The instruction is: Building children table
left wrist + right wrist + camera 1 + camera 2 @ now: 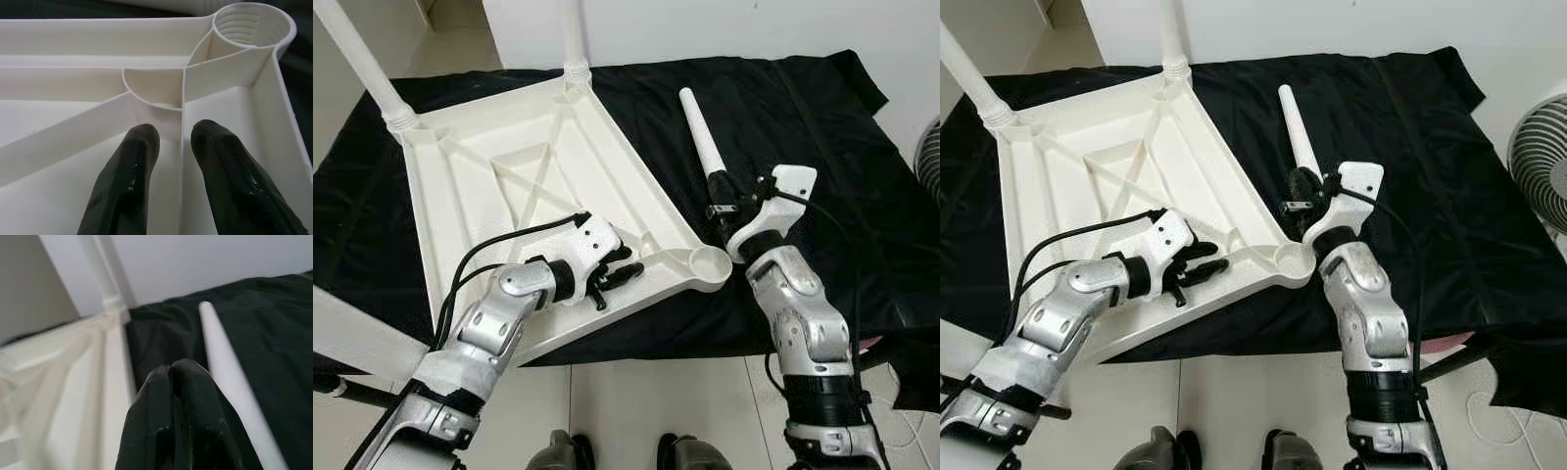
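On the black cloth (803, 127), my left gripper (619, 274) rests parted inside the upturned tabletop (509, 157) near its empty corner socket (710, 262); my right gripper (722, 196) is shut on nothing above the loose leg (700, 132).

1. Table top (558, 166): white moulded plastic, smooth with a soft sheen (threaded socket (252, 24) is ribbed inside).
2. Loose leg (700, 137): same smooth white plastic.
3. Cloth (803, 127): matt black fabric, wrinkly.
4. Left gripper (171, 156) fingers: glossy black, rubbery-looking.
5. Arms: brushed silver metal.
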You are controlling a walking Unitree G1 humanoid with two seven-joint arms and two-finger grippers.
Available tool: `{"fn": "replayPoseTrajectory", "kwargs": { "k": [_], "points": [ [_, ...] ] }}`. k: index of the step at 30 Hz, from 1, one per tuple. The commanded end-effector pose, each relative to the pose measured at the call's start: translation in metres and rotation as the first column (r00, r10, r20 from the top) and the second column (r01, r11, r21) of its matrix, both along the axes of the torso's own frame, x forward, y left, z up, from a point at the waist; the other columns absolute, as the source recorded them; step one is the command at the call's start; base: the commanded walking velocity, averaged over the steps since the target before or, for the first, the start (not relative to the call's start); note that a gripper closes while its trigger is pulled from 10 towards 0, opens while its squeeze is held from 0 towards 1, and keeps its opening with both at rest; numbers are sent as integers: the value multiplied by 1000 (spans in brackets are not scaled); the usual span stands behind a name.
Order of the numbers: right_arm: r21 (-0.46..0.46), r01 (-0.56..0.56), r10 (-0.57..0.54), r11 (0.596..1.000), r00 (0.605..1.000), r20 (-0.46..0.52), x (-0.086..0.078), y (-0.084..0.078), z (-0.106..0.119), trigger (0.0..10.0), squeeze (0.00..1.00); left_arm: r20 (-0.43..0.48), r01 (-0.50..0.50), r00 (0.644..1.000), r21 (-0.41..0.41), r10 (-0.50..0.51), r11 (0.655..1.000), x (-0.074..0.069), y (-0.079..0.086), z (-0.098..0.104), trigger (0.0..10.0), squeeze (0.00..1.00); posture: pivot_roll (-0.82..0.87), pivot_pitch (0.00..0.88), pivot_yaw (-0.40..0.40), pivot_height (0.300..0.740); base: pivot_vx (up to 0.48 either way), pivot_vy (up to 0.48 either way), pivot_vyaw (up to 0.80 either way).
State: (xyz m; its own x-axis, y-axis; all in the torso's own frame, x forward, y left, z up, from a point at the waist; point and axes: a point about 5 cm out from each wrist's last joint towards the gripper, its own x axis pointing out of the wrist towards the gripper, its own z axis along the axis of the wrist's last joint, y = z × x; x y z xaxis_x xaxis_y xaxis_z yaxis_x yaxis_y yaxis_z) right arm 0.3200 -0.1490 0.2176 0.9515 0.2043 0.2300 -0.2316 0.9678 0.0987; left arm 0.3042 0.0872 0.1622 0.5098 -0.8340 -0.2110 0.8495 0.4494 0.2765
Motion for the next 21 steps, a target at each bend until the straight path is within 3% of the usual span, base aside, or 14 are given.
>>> {"fn": "replayPoseTrajectory", "kwargs": {
  "k": [1,7,8,11,12,17,20,21],
  "points": [
    [-16,25,-26,1000,999,-27,3,-2,-3,10000,0,-36,57,998,23,-56,998,-6,4,-2,10000,0,-138,163,57,740,0,0,0],
    [-41,140,-144,989,984,-108,21,-20,-2,10000,0,-56,144,988,44,-142,989,-22,1,-3,10000,0,-133,148,52,740,0,0,0],
    [-42,147,-151,988,981,-121,22,-22,-3,10000,467,-59,151,987,49,-148,987,-23,0,-4,10000,0,-133,148,52,740,0,0,0],
    [-54,150,-156,987,979,-132,24,-24,-3,10000,467,-67,152,987,50,-148,987,-24,0,-5,10000,0,-132,144,50,740,0,0,0],
    [-57,140,-147,988,977,-154,26,-26,-4,10000,1000,-75,147,987,38,-144,988,-24,-1,-5,10000,0,-131,135,48,740,0,0,0],
    [-157,128,-159,979,966,-206,38,-34,5,10000,1000,-86,52,994,-109,-61,993,-19,-10,16,10000,0,-132,130,45,740,0,0,0],
    [-164,124,-157,979,965,-209,39,-35,5,10000,1000,-89,39,995,-124,-50,992,-18,-11,18,10000,0,-132,130,45,740,0,0,0],
    [-148,93,-127,985,963,-239,44,-35,10,10000,1000,-88,4,996,-162,-18,987,-16,-15,26,10000,0,-131,130,45,740,0,0,0]
  ]
}}
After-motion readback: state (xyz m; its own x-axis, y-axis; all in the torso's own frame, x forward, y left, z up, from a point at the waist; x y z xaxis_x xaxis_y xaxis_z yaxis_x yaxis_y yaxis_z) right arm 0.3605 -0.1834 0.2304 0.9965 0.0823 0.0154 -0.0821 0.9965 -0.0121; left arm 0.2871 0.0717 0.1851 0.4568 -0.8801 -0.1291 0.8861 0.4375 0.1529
